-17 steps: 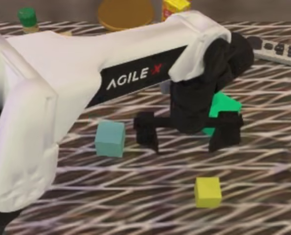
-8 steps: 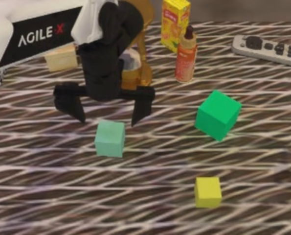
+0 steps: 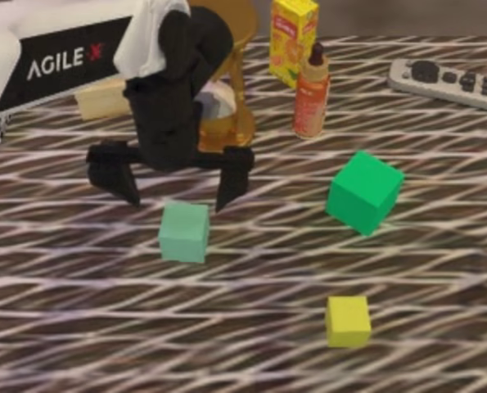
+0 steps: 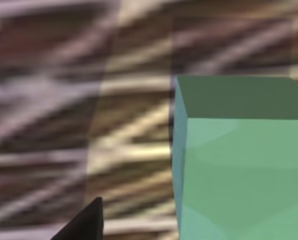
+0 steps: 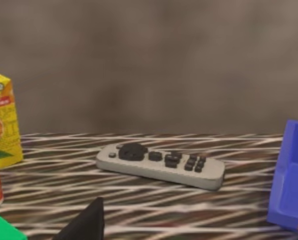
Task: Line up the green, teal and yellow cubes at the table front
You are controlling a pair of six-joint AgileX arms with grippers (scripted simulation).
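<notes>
White left arm (image 3: 30, 41) marked AGILE X, black wrist, black fingers (image 3: 116, 172).

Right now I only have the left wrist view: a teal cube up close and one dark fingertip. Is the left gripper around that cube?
Observer: No. From above, the left gripper is open wider than the teal cube, with its fingertips just behind the cube.
Operator: Where are the other two cubes?
Observer: The green cube sits to the teal one's right. The yellow cube is nearer the front, also on the right. The three form no line.
Operator: And the right arm?
Observer: It is outside the top view. Its wrist camera faces a remote on the table.
</notes>
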